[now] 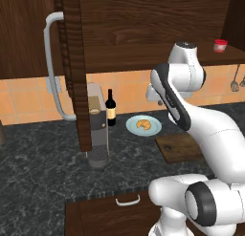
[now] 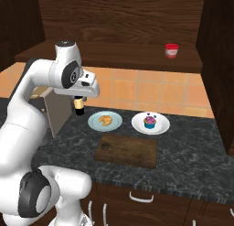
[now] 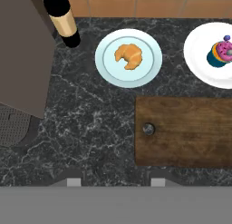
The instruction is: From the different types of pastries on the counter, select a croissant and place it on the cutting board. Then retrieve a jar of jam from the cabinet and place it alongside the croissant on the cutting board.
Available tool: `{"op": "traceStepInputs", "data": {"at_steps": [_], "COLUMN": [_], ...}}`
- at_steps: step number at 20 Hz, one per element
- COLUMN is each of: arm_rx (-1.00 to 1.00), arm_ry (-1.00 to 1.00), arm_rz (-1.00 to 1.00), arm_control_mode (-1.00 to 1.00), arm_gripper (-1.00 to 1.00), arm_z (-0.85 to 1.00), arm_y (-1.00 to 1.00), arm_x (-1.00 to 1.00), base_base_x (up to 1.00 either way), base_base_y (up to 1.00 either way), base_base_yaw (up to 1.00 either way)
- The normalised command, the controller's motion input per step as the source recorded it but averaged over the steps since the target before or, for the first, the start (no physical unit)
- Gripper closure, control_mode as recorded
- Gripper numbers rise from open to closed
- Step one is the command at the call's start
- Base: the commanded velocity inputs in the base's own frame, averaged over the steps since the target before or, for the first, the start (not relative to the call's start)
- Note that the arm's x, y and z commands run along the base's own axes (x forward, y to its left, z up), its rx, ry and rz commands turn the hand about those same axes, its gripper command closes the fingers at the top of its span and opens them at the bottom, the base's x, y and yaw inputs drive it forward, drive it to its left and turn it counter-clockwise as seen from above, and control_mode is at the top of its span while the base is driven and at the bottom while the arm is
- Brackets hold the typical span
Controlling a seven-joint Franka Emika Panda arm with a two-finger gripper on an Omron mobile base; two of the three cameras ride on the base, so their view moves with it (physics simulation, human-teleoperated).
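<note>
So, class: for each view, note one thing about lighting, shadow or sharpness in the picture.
Left base view: cabinet interior dim, jam jar soft-edged. Right base view: tiles evenly lit, only a faint shadow around the cutting board. Hand view: sharp and glare-free, croissant crisp on its plate.

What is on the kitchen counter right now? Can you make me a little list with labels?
croissant: on the pale blue plate
cupcake: on the white plate
cutting board: bare, on the counter
wine bottle: standing by the coffee machine
jar of jam: up on the cabinet shelf
</note>
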Motion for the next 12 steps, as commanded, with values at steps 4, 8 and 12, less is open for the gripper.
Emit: {"op": "traceStepInputs", "data": {"at_steps": [4,8,12], "arm_rx": [0.00,0.00,-0.01], "arm_ry": [-0.01,-0.03,-0.09], "arm_rz": [0.00,0.12,0.17], "arm_control_mode": [-1.00,-1.00,-1.00], "arm_gripper": [-1.00,-1.00,-1.00], "arm_z": [0.00,-0.01,-0.48], "arm_y": [-0.03,-0.35,-0.37], "arm_x": [0.00,0.01,0.08], "base_base_x": [0.00,0.00,0.00], "base_base_y": [0.00,0.00,0.00], "base_base_yaw": [0.00,0.00,0.00]}}
